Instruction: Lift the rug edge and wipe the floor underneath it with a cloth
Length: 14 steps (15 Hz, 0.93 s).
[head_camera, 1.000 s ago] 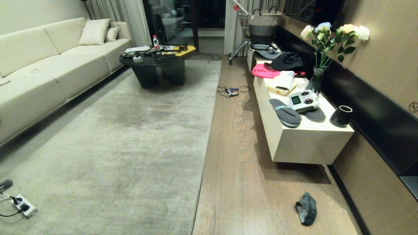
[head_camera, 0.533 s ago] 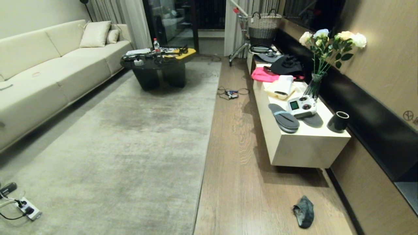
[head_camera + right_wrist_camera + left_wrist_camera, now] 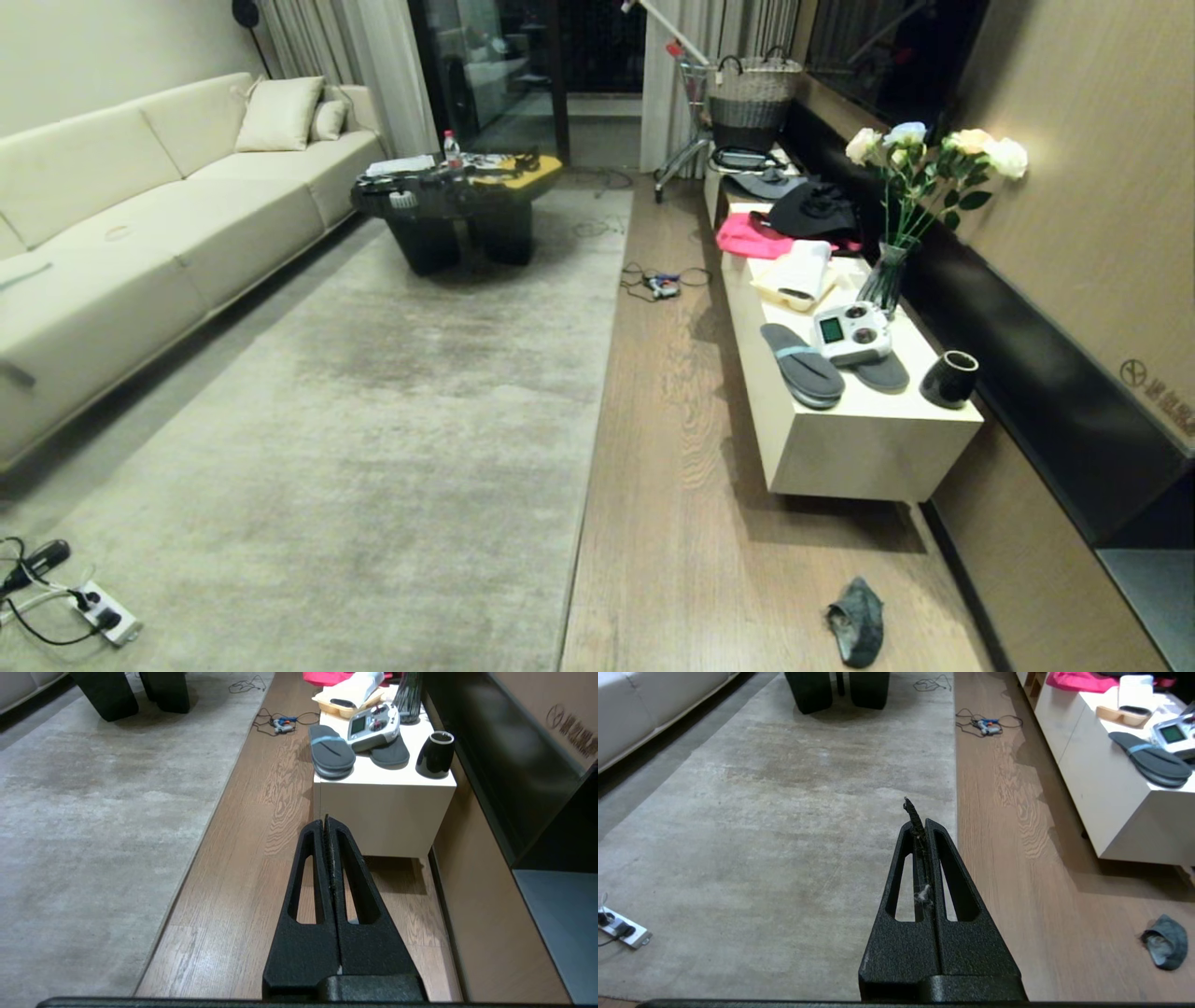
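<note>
A large pale grey rug covers the room's left and middle; the rug edge [image 3: 595, 411] runs straight along the brown plank floor [image 3: 691, 523]. The cloth [image 3: 857, 621], a crumpled dark teal rag, lies on the planks near the right wall, past the cabinet's near end, and shows in the left wrist view as the cloth [image 3: 1164, 941]. Neither arm shows in the head view. My left gripper [image 3: 920, 823] hangs shut above the rug beside its edge, with only a bit of lint between the fingers. My right gripper [image 3: 326, 822] is shut above the floor [image 3: 243, 877], holding nothing.
A low white cabinet [image 3: 868, 448] along the right wall carries slippers, a controller, a black cup and a vase. Cables [image 3: 661, 280] lie on the planks farther off. A power strip [image 3: 103, 611] sits on the rug's near left. A black coffee table [image 3: 457, 210] and a sofa [image 3: 121, 233] stand beyond.
The whole head view has shifted: the camera has risen and tilted, so the cabinet, cloth and rug sit lower and farther in the picture. Nothing in the room has moved.
</note>
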Tool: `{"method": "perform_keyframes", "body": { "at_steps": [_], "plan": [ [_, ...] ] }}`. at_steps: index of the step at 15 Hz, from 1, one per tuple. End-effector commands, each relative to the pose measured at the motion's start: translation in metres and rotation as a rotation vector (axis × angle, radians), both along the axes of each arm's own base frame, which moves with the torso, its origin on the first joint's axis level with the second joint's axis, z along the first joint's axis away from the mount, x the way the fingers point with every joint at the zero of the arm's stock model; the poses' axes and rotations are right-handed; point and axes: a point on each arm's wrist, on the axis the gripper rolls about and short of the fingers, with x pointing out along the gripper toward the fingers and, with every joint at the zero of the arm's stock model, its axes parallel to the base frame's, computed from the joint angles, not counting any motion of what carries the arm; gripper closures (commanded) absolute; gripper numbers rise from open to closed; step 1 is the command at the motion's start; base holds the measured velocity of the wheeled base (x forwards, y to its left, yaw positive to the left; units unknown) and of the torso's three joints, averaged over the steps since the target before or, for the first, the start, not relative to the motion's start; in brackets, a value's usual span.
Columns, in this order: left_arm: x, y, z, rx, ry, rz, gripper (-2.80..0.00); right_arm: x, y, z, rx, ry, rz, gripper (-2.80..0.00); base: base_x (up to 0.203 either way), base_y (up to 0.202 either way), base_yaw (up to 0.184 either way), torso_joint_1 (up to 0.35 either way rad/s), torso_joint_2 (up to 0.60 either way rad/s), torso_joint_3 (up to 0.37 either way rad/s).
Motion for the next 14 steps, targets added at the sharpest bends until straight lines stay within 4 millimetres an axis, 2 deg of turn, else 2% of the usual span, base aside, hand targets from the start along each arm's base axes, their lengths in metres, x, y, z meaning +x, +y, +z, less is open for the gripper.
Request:
{"method": "perform_keyframes", "body": {
  "at_steps": [1, 14],
  "plan": [
    [0.0001, 0.0, 0.0, 0.0, 0.001, 0.001, 0.0, 0.0001, 0.0, 0.0001, 0.0, 0.001, 0.001, 0.0, 0.0, 0.0, 0.0, 0.119, -0.48, -0.369],
    [0.0001, 0.0, 0.0, 0.0, 0.001, 0.001, 0.0, 0.0001, 0.0, 0.0001, 0.0, 0.001, 0.001, 0.0, 0.0, 0.0, 0.0, 0.179, -0.54, -0.364]
  ]
}}
